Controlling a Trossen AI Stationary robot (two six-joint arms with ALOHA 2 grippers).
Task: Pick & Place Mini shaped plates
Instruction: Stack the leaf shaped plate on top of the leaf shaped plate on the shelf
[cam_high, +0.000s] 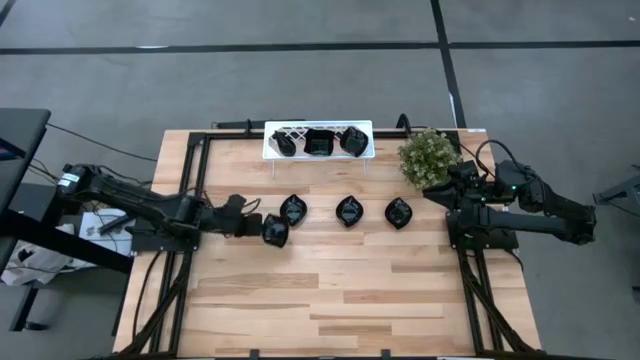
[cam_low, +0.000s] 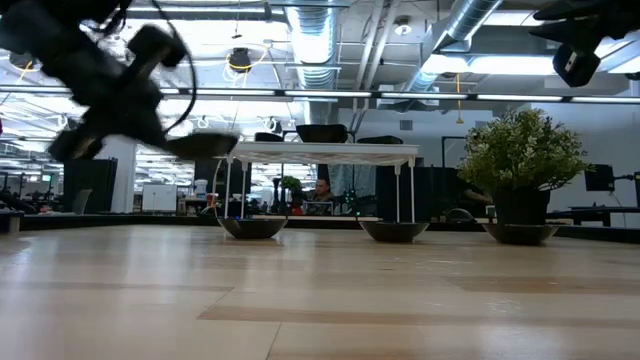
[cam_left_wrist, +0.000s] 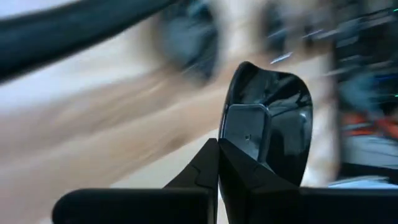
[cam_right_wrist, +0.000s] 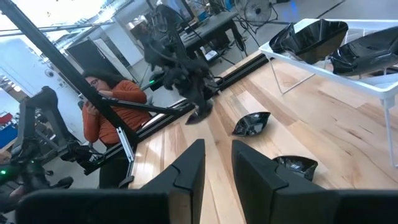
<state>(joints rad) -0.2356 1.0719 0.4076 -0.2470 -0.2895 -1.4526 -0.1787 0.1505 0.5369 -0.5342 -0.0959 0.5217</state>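
A glossy black teardrop plate (cam_high: 275, 231) hangs clear of the tabletop at the left end of the row, pinched by its rim in the clenched left gripper (cam_left_wrist: 217, 149), as the low view shows it lifted. Three more plates (cam_high: 346, 211) sit in a line on the pale wood-plank table (cam_high: 330, 300), and three others rest on the white lattice rack (cam_high: 368, 131) at the far edge. Carrying this plate to the rack well likely means keeping it level and holding the rim grip firm, since the slick glaze could slip, then clearing the rack's raised edge before lowering into a free spot. The right gripper (cam_right_wrist: 217, 163) waits at the right edge beside a potted plant (cam_high: 428, 155), fingers parted and grasping nothing.
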